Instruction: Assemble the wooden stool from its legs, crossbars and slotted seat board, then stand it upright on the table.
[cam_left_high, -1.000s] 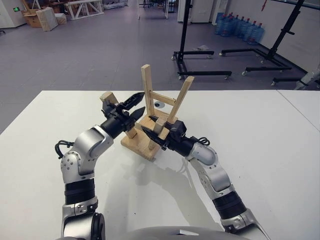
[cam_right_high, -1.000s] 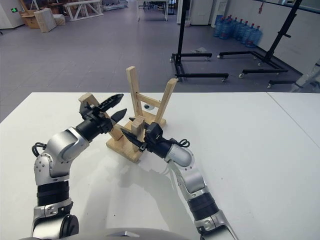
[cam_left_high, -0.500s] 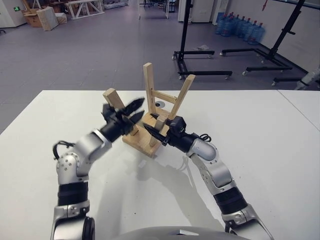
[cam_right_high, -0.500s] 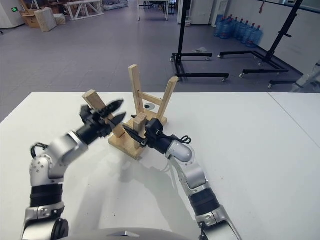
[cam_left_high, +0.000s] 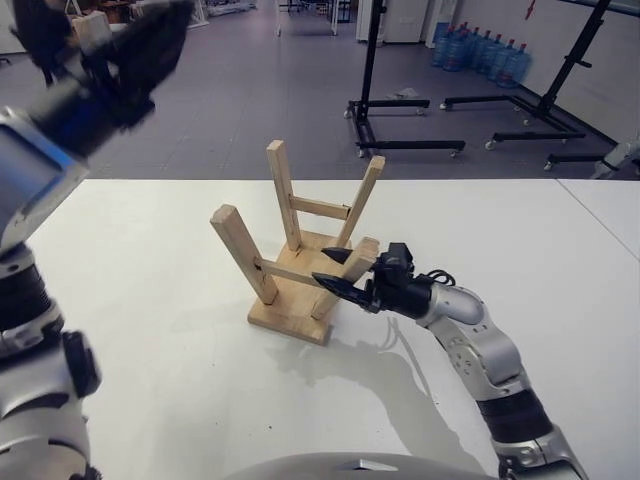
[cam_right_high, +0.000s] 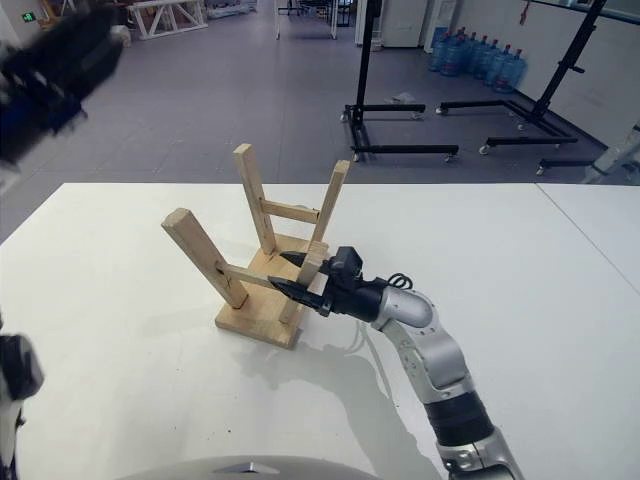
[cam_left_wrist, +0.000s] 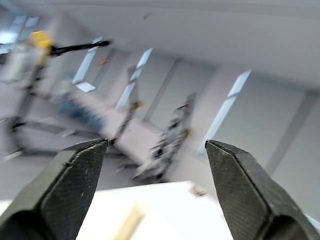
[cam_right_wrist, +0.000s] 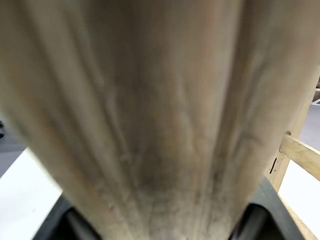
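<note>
The stool (cam_left_high: 295, 270) sits upside down near the middle of the white table (cam_left_high: 140, 400). Its slotted seat board (cam_left_high: 285, 320) lies flat on the surface and four legs point up and splay outward. A crossbar (cam_left_high: 320, 208) joins the two far legs, and another (cam_left_high: 295, 274) runs from the near-left leg (cam_left_high: 243, 252) towards the near-right leg (cam_left_high: 348, 272). All the parts look seated, so assembly seems finished and the stool has yet to be turned over onto its feet.

The right claw (cam_left_high: 319, 264) reaches in low from the right, one finger on each side of the near-right leg. In the right wrist view the wood sits tight between its pads, so it appears clenched on that leg. The left claw (cam_left_wrist: 156, 145) hangs high above the table's left side, well apart from the stool, with its fingers partly open and nothing in them.

One leg is a poor handle for turning the whole stool, because the joints are probably only push-fitted and could pull out of their slots. The better move is likely to bring the left claw down onto the near-left leg or the edge of the seat board. Both arms could then roll the stool over slowly, keeping the board pressed against the legs. Neither claw should let go until all four feet rest on the table.
</note>
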